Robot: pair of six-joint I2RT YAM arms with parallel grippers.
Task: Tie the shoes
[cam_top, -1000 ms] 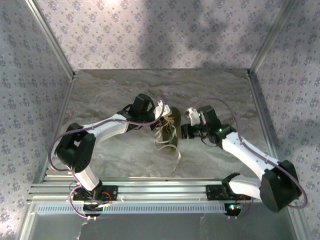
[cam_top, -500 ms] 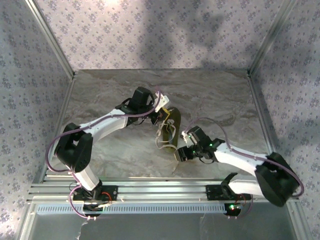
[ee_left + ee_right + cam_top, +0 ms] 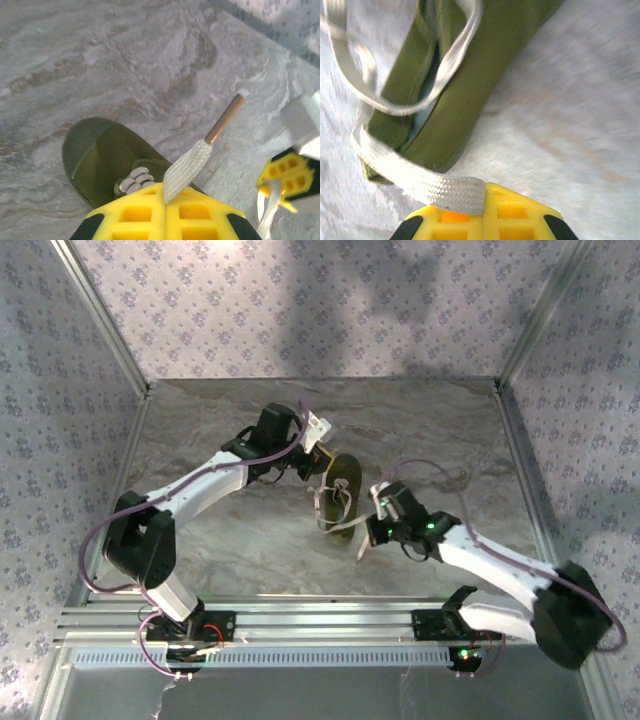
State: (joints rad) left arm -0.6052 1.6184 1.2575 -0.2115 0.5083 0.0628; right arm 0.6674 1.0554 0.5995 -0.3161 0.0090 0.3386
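At the middle of the table (image 3: 440,430), works with both arms at once. Clamps the left hand (image 3: 164,206) fully closed on a flat whitish lace end (image 3: 186,167) — copper-coloured tip poking out past the yellow pads. Pinches the right hand (image 3: 485,212) closed on another lace strand (image 3: 445,192), running up-left to one end of the olive-green shoe (image 3: 342,495). Leaves that shoe flat on the marbled surface between the two hands — rounded end showing just beyond the left hand, looser lace loops draped across its opening.
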